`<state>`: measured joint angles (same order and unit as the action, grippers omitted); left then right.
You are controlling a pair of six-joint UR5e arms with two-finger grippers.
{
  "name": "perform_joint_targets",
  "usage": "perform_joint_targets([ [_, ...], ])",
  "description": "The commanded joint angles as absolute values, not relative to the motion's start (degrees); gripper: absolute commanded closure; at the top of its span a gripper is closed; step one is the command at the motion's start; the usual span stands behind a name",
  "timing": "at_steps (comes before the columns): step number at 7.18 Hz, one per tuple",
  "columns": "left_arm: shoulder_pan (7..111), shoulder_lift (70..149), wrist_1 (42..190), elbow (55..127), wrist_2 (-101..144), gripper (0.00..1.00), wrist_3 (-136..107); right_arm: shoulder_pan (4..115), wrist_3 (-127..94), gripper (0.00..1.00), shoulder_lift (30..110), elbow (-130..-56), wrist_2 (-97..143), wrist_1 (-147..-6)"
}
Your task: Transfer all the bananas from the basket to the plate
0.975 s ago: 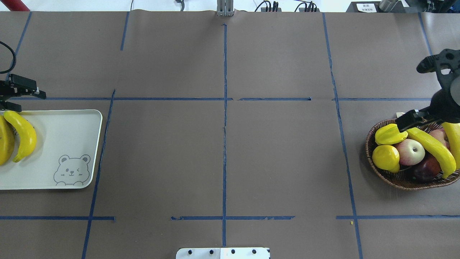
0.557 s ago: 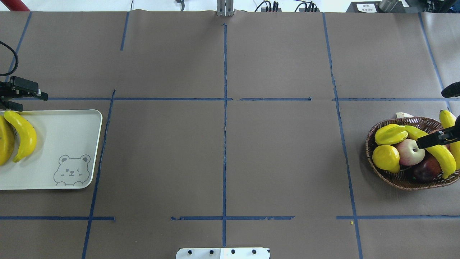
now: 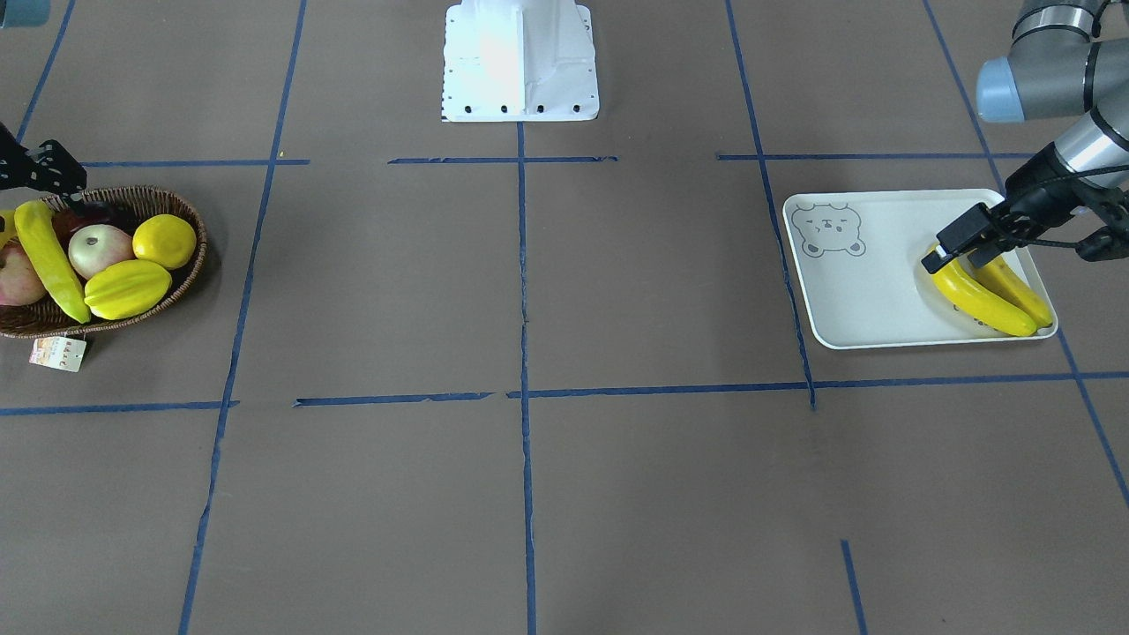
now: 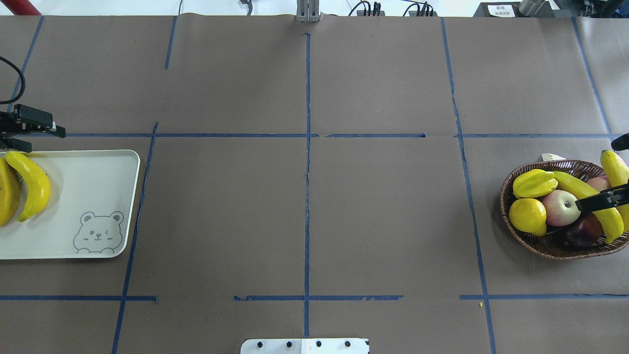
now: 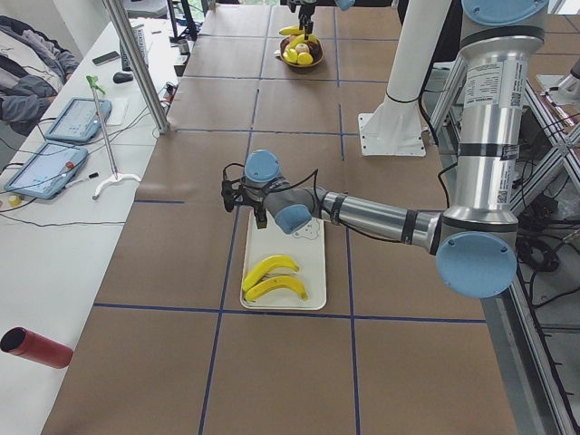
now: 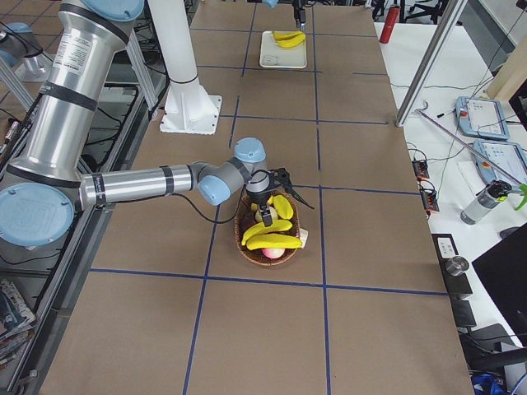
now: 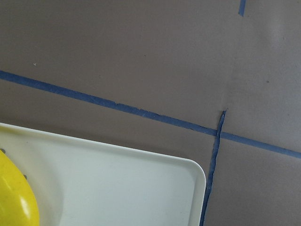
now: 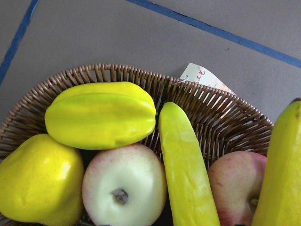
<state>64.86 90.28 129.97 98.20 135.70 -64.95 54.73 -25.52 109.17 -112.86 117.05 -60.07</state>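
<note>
Two yellow bananas point(image 4: 34, 184) point(image 4: 7, 191) lie side by side at the left end of the pale bear-face plate point(image 4: 88, 187). Two more bananas point(image 4: 570, 184) point(image 4: 614, 164) lie in the wicker basket point(image 4: 540, 246) at the right. My left gripper point(image 4: 42, 138) is open and empty just beyond the plate's far left corner. My right gripper point(image 4: 609, 172) is open over the basket's right side. One finger point(image 4: 597, 201) crosses the long banana and the wrist camera's mount shows at the view's edge. The wrist view shows both basket bananas point(image 8: 188, 169) point(image 8: 282, 165) close below.
The basket also holds a ridged starfruit point(image 4: 534, 183), a lemon point(image 4: 527, 215), a pale apple point(image 4: 560, 207) and a dark red fruit point(image 4: 582, 233). A paper tag point(image 3: 57, 353) hangs from its rim. Blue tape lines cross the brown table.
My right gripper has moved to the right over the basket, mostly out of the overhead view, and one finger now lies across the long banana. The left gripper has barely moved.
</note>
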Motion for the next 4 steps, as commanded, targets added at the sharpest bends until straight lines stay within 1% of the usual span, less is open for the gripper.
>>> perform_joint_targets([
  [1,64.9,90.3,130.0,98.2,135.7,0.0,-65.0,54.6,-22.9,0.14,108.9,-111.8,117.0,-59.9],
  [4,64.9,90.2,130.0,98.2,135.7,0.0,-65.0,54.5,-20.0,0.21,108.4,-109.3,116.2,-59.8],
])
